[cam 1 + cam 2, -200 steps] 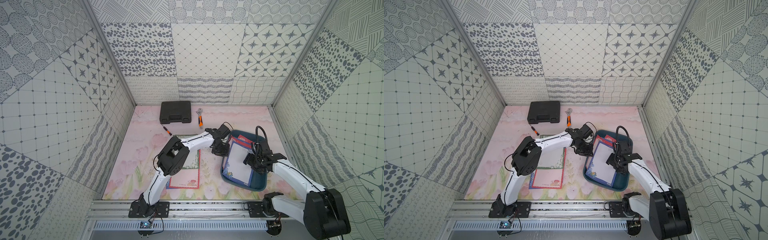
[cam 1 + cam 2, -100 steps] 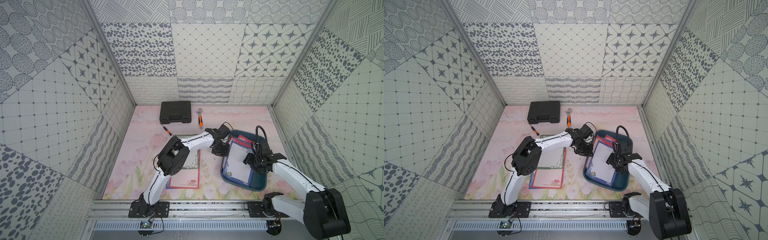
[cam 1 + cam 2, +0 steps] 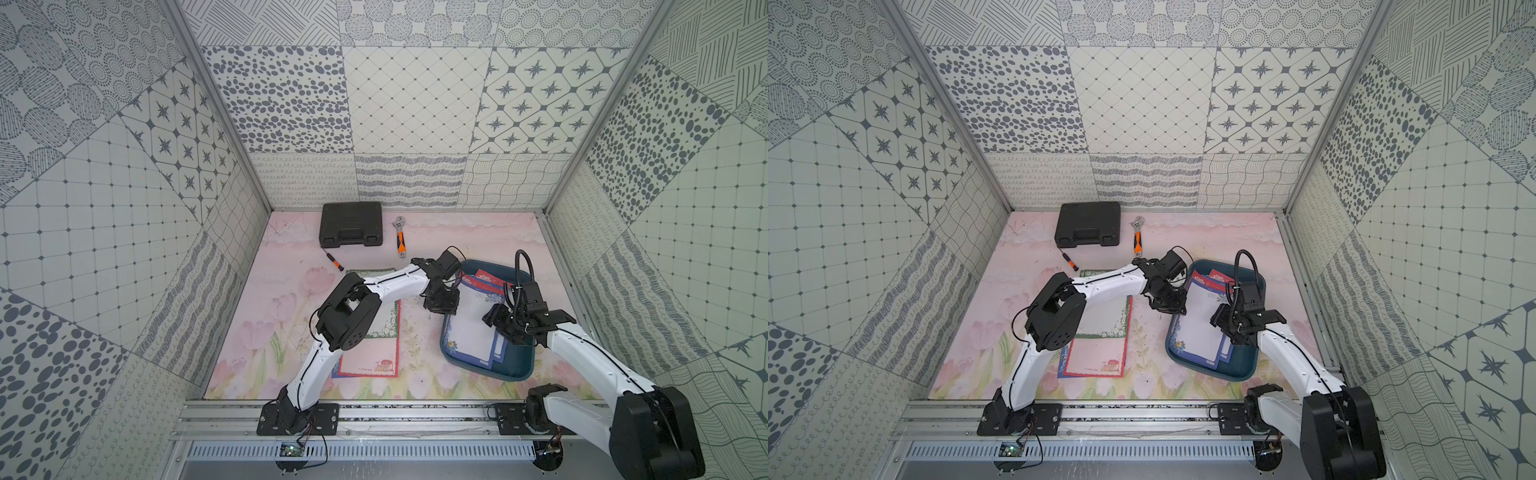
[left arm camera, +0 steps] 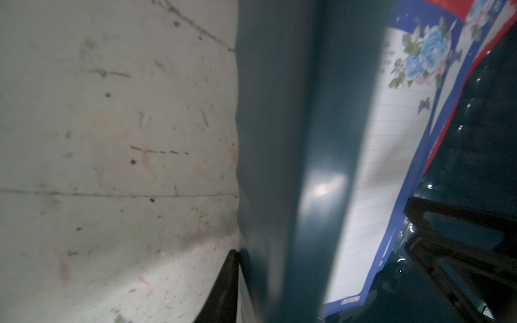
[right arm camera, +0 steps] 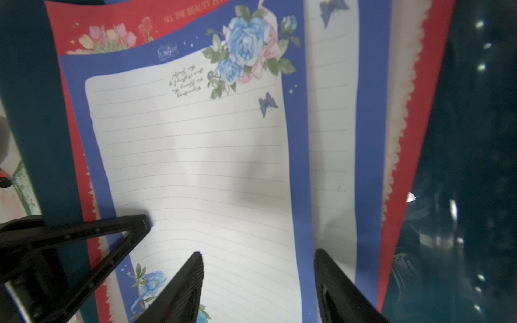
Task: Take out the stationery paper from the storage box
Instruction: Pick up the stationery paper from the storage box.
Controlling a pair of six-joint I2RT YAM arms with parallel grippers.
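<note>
The storage box (image 3: 515, 376), a teal tray, sits at the right in both top views. A blue-bordered stationery paper (image 3: 471, 332) (image 5: 195, 167) lies on top in it, with red-bordered sheets (image 5: 405, 139) beneath. My left gripper (image 3: 444, 302) is shut on the box's left wall (image 4: 279, 139). One of its fingers (image 4: 223, 288) rests outside, the other finger (image 5: 112, 232) reaches in over the sheet's edge. Low over the top sheet, my right gripper (image 5: 258, 257) (image 3: 496, 322) stands open. One jaw is over the white centre, the other just past the sheet's right border.
A green-bordered sheet (image 3: 384, 320) and a red-bordered sheet (image 3: 368, 361) lie on the pink mat left of the box, partly under the left arm. A black tool case (image 3: 351, 224), an orange wrench (image 3: 400, 241) and a small screwdriver (image 3: 332, 262) lie at the back.
The right gripper's jaws have drawn a little closer together over the sheet. The right arm has shifted slightly; the left arm stays in place.
</note>
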